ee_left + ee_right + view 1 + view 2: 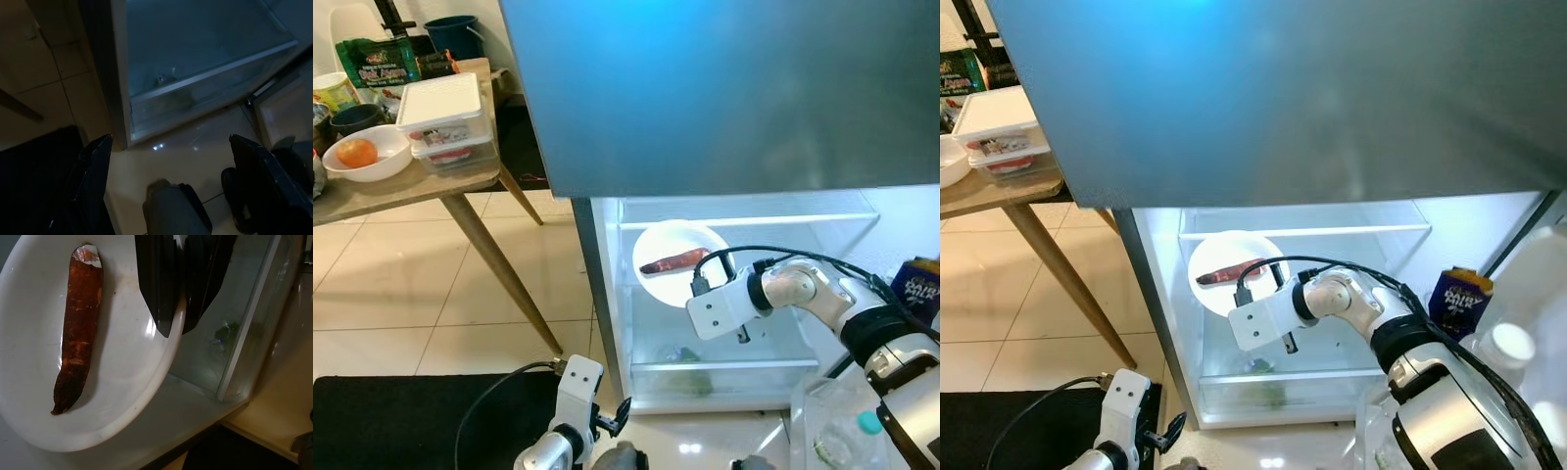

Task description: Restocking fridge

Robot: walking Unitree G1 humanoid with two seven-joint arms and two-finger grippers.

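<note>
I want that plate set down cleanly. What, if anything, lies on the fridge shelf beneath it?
Nothing visible does. The right gripper pinches the white plate's rim, and the glass shelf just below looks bare.

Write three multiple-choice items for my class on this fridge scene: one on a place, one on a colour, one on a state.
1. Where is the round white plate with the long reddish-brown root?
A. on the wooden table
B. inside the open fridge
C. on the floor

2. What colour is the round fruit in the white bowl on the wooden table?
A. orange
B. green
C. purple

3. What is the right gripper doing?
A. hanging idle
B. holding a bottle
C. gripping the plate's rim

Answers: 1 B, the plate sits in the lit fridge compartment. 2 A, the fruit is plainly orange. 3 C, the right wrist view shows the black jaws closed over the plate's edge.
</note>
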